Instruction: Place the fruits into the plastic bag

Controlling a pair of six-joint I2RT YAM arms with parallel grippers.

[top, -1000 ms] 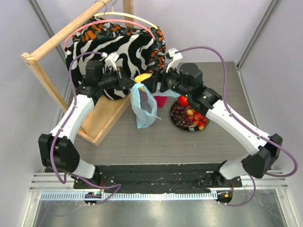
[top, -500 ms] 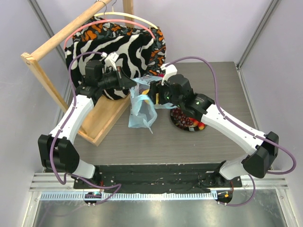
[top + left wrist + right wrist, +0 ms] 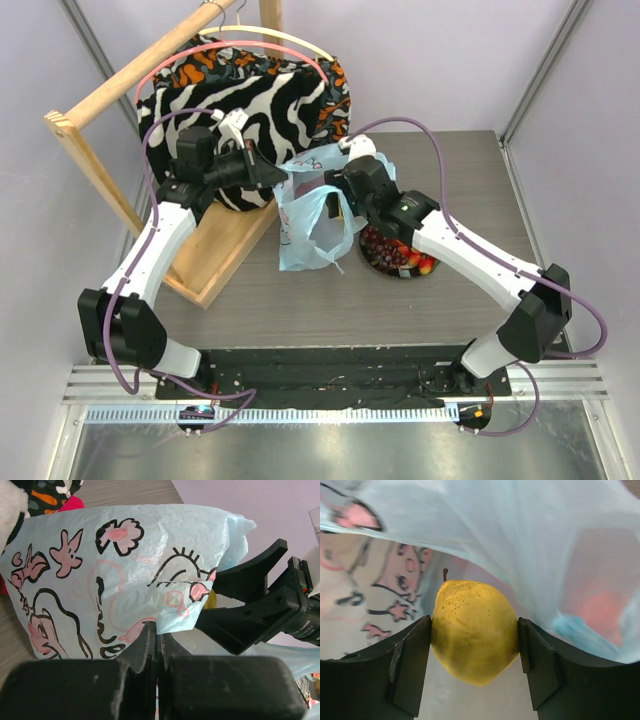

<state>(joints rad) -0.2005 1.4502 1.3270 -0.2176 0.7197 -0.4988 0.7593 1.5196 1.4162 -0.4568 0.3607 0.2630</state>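
The light-blue plastic bag [image 3: 308, 228] hangs open over the table, printed with pink shells and a cartoon girl [image 3: 115, 565]. My left gripper [image 3: 279, 178] is shut on the bag's upper edge [image 3: 157, 630] and holds it up. My right gripper [image 3: 335, 190] reaches into the bag's mouth from the right. It is shut on a yellow fruit [image 3: 474, 630], with bag film all around it. In the top view the yellow fruit is hidden by the bag and arm. More fruits, dark grapes [image 3: 385, 250] and red-yellow balls [image 3: 424, 264], lie on the dark plate [image 3: 397, 274].
Zebra-striped fabric [image 3: 262, 108] hangs on hangers from a wooden rack [image 3: 100, 95] at the back left. The rack's base frame [image 3: 215, 262] lies on the table just left of the bag. My right arm [image 3: 470, 262] passes over the plate.
My right gripper has moved down with the yellow fruit, from beside the bag into its mouth. The bag has spread wider. The left gripper has kept its hold.
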